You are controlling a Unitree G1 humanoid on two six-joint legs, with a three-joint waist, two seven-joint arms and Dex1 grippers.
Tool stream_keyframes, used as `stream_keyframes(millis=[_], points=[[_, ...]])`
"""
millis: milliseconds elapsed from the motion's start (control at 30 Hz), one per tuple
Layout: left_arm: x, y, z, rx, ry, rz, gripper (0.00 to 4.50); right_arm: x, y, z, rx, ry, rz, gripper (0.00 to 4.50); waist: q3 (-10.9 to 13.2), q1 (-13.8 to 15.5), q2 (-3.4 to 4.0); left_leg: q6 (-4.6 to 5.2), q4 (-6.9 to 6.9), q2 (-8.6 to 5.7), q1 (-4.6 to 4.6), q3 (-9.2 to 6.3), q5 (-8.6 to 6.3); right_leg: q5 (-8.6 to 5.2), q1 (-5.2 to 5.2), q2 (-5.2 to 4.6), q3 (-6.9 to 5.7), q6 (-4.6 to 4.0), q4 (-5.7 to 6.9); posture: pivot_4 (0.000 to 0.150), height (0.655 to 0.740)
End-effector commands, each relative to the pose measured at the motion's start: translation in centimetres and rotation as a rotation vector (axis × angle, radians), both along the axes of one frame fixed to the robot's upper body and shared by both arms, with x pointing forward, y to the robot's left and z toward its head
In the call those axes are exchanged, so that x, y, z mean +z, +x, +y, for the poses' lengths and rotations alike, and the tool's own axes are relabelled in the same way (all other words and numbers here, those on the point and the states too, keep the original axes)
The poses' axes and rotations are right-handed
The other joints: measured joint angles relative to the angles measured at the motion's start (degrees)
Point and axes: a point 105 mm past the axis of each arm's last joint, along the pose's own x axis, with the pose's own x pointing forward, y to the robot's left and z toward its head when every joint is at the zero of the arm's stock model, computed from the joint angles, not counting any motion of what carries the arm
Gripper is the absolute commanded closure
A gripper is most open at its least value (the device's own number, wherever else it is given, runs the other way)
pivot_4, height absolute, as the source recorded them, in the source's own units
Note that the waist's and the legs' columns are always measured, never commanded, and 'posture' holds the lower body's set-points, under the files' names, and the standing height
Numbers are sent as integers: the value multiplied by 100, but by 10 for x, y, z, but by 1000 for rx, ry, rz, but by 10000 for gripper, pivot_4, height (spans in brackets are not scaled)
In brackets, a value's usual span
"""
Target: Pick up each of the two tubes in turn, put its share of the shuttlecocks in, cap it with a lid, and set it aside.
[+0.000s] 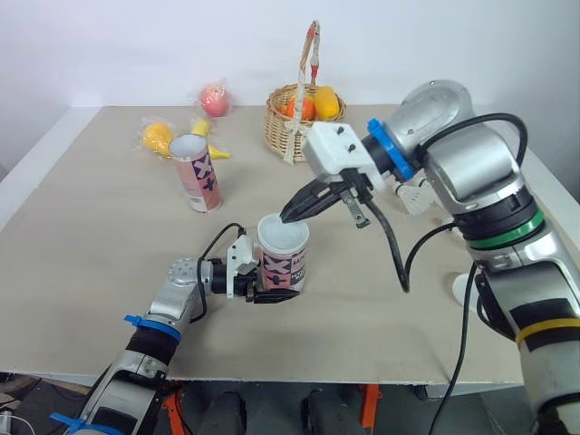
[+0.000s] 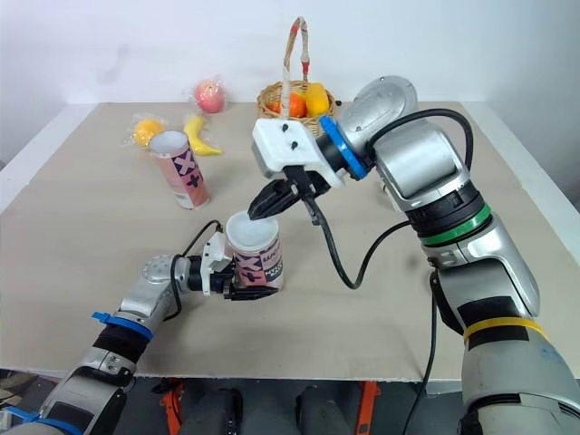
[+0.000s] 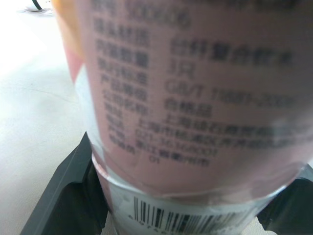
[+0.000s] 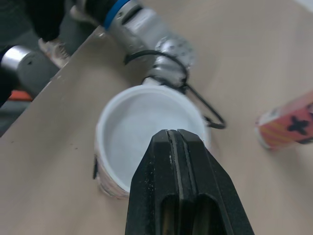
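A pink patterned tube (image 1: 283, 265) stands upright near the table's front, its label showing in the left wrist view (image 3: 195, 98). A white lid (image 1: 283, 234) sits on its top. My left gripper (image 1: 275, 286) is shut on the tube's lower part, one black finger (image 3: 63, 196) on each side. My right gripper (image 1: 286, 217) hangs just over the lid (image 4: 142, 122), shut, with nothing between its fingers. A second pink tube (image 1: 196, 172) stands open-topped at the back left. A white shuttlecock (image 1: 417, 195) lies beside my right arm.
A wicker basket (image 1: 288, 127) holding fruit stands at the back centre. Bagged fruit lies at the back left: a peach (image 1: 215, 100), a yellow fruit (image 1: 158, 137) and a banana (image 1: 210, 143). A small white object (image 1: 460, 288) rests near the right edge, partly behind my arm.
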Motion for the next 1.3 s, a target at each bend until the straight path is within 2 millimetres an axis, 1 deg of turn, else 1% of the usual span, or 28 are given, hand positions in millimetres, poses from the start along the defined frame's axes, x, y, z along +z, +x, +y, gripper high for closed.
stream_keyframes(millis=[33,467,633,700,767,833,900,967,1000,1067,1100,1133,1233,1300], points=[[-14,-1,7,27,33,54,14249,-3,-10,1,74,-58,-4,44518,0,-2,0,0,-1,-1,0,0,0,0,0,0,0,0,0,1500,7400],[-16,-4,7,33,32,65,14249,-29,5,17,104,-209,-113,44518,-7,-12,-3,-1,-9,7,15,4,0,1,2,12,0,-3,0,1500,7400],[-17,-5,8,38,30,68,14249,-47,13,11,100,-289,-149,44518,-16,-13,-6,1,-15,9,31,3,4,0,11,20,-2,-1,0,1500,7400],[-17,-5,8,40,29,70,14249,-55,18,6,98,-335,-191,44518,-19,-13,-9,3,-21,10,48,3,6,-6,25,21,-2,7,-1,1500,7400],[-17,-5,8,41,29,72,14249,-60,21,6,93,-351,-210,44518,-31,-13,-19,2,-29,9,73,5,7,-14,46,20,-1,12,-1,1500,7400],[-17,-5,8,41,28,72,14249,-61,24,8,85,-342,-227,44518,-43,-16,-23,2,-40,10,103,8,7,-26,65,20,1,6,-1,1500,7400],[-17,-5,7,41,25,71,14249,-50,20,15,75,-265,-181,44518,-51,-20,-28,2,-42,16,108,7,7,-29,66,26,1,1,-1,1500,7400],[-15,-5,6,40,18,63,14249,-30,12,20,72,-151,-105,44518,-51,-20,-29,2,-42,26,109,7,7,-27,65,33,1,-2,-1,1500,7400],[-13,-4,6,41,6,57,14249,-16,7,19,72,-72,-56,44518,-50,-17,-30,1,-42,39,106,6,8,-25,63,37,0,-7,-1,1500,7400],[-8,-4,5,42,-17,39,14249,9,-4,5,68,68,36,44518,-42,-6,-32,-15,-44,42,90,0,17,-19,52,38,-3,-17,-1,1500,7400],[-6,-4,4,38,-25,32,14249,16,-6,-2,53,110,63,44518,-28,7,-34,-17,-44,42,81,-1,18,-15,45,36,-2,-24,-1,1500,7400],[-5,-5,3,33,-27,24,14249,20,-7,-9,33,133,80,44518,-26,20,-34,-17,-44,36,67,-4,18,-5,36,31,-3,-40,-1,1500,7400],[-5,-7,2,15,-18,6,14249,23,-9,-29,-30,162,89,44518,-26,28,-33,-18,-47,7,4,-10,18,-10,-15,4,-6,-31,-2,1500,7400],[-5,-8,1,10,-17,-4,14249,25,-10,-41,-93,206,92,44518,-26,32,-33,-17,-50,0,-2,-8,15,-16,-18,-5,-4,-21,-9,1500,7400]])
